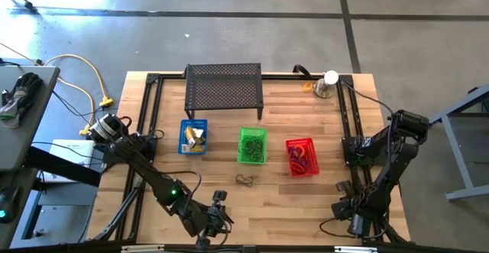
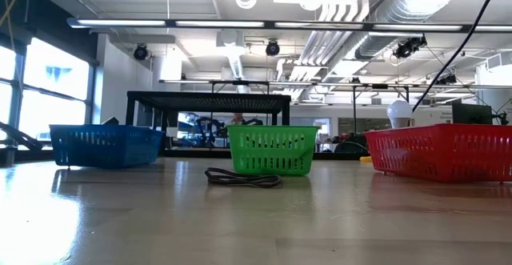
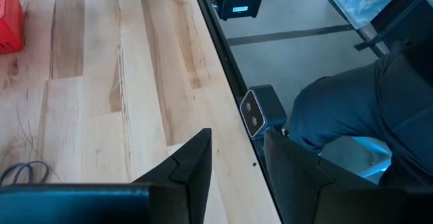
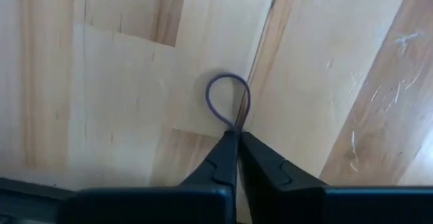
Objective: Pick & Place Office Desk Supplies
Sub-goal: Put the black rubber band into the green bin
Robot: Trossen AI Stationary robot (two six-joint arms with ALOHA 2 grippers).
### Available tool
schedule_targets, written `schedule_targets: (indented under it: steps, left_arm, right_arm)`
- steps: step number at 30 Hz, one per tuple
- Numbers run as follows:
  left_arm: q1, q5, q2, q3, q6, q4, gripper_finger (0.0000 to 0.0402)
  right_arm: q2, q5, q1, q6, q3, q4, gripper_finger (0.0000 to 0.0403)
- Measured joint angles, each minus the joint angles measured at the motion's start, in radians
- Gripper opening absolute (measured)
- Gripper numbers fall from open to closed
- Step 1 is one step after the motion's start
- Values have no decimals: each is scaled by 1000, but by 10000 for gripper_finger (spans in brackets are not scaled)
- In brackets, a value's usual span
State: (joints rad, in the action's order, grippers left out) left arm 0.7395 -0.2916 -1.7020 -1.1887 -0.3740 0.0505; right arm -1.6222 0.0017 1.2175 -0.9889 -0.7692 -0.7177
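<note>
A thin purple loop (image 4: 229, 102) lies on the wood near the table's front right corner. My right gripper (image 4: 237, 135) points down over it and is shut on one end; in the high view the loop is hard to make out. A dark loop (image 1: 244, 180) lies flat on the table in front of the green basket (image 1: 252, 144), and it also shows in the low view (image 2: 242, 178). My left gripper (image 1: 218, 207) hovers near the front edge with its fingers (image 3: 193, 166) apart and nothing between them. The dark loop (image 3: 20, 173) lies off to its side. My right gripper pinches the purple loop at one narrow end (image 4: 234, 124) between its two fingertips, coming from above and pointing down. The rest of the loop spreads in a teardrop shape on the tabletop beyond the fingertips.
A blue basket (image 1: 192, 137) with yellow blocks, the green basket and a red basket (image 1: 302, 156) with loops stand in a row mid-table. Behind them stands a black mesh shelf (image 1: 224, 89), and at the far right a silver cup with a white ball (image 1: 328, 85). A person's clothed leg (image 3: 365, 109) shows beyond the front edge.
</note>
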Motion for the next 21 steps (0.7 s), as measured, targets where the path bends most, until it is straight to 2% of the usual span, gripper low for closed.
schedule_targets:
  steps: [4,8,12,16,21]
  left_arm:
    - [0,0,0,0,0,0,132]
    - [0,0,0,0,0,0,132]
    - [0,7,0,0,7,1,132]
    - [0,8,0,0,7,1,132]
    - [5,13,0,0,7,1,132]
  right_arm:
    - [-3,11,-15,-26,-20,-37,3]
    - [-13,30,-39,2,-118,-166,3]
    - [-6,136,-71,47,-263,-285,3]
    - [-6,309,-108,137,-412,-358,3]
    - [-5,657,-169,400,-557,-337,3]
